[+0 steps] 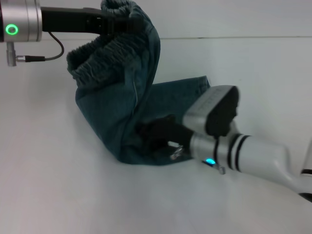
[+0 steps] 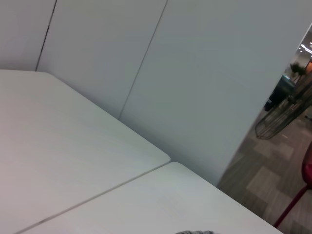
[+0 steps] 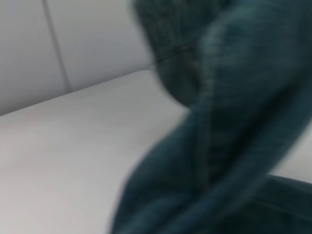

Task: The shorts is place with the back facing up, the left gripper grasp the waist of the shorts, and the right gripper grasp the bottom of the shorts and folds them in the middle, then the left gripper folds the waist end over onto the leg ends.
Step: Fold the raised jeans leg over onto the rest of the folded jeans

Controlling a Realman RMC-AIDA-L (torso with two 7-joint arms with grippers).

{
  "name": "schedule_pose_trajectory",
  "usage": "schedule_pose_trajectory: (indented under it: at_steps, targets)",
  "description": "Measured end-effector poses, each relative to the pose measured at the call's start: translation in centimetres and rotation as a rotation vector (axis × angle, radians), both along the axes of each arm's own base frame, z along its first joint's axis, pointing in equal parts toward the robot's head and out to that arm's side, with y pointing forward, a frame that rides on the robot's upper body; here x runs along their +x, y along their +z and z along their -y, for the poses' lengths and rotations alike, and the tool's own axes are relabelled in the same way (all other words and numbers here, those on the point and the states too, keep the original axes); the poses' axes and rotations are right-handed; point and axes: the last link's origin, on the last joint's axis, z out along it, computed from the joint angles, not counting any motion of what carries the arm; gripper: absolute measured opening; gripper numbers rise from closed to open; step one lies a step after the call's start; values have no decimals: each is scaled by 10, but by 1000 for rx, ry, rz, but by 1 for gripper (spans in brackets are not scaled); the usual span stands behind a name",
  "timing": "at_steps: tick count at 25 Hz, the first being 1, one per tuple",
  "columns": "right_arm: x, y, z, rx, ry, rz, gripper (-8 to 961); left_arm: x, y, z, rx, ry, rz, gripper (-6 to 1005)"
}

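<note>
head view: the left tool (image 1: 114, 22) is clenched on the elastic waist of the shorts (image 1: 124, 105), raised above the desk (image 1: 48, 185) so the denim hangs in a steep drape below it. that lift looks meant to carry the waist end over toward the legs. the right tool (image 1: 158, 134) sits low at the leg end, its dark fingers pressed into the fabric near the fold; it seems to pin or grip that end, but whether it is clamped i cannot tell.

left wrist view: bare desk, the wall panels (image 2: 146, 63) and some office floor and chairs beyond the tool show, with a sliver of grey fabric at the frame edge.

right wrist view: the shorts (image 3: 219, 126) fill the space just ahead of the tool, twisting upward, since the other end is held high.
</note>
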Motion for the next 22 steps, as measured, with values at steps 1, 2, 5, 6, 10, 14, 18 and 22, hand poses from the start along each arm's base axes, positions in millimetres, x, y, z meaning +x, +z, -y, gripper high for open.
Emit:
schedule_pose_trajectory:
  at_steps: [1, 2, 5, 6, 10, 14, 18, 22]
  targets:
    - [9, 5, -1, 24, -18, -9, 6, 0, -1, 0, -2, 0, 1, 98]
    - [15, 11, -2, 48, -32, -27, 7, -1, -4, 1, -7, -1, 2, 98]
    - [29, 31, -4, 135, -65, -114, 7, 0, -10, 1, -22, -5, 1, 98]
    - [34, 38, -7, 169, -76, -140, 7, 1, -13, 1, -29, -8, 0, 98]
    - [56, 81, -19, 377, -163, -274, 6, 5, -26, 3, -65, -28, 2, 98]
    - [78, 122, -28, 585, -257, -377, 7, 14, -49, 7, -116, -52, -3, 100]
    - [95, 148, -32, 721, -321, -417, 7, 22, -67, 8, -135, -66, -33, 105]
    - [104, 160, -31, 786, -360, -440, 7, 27, -96, 8, -136, -56, -84, 110]
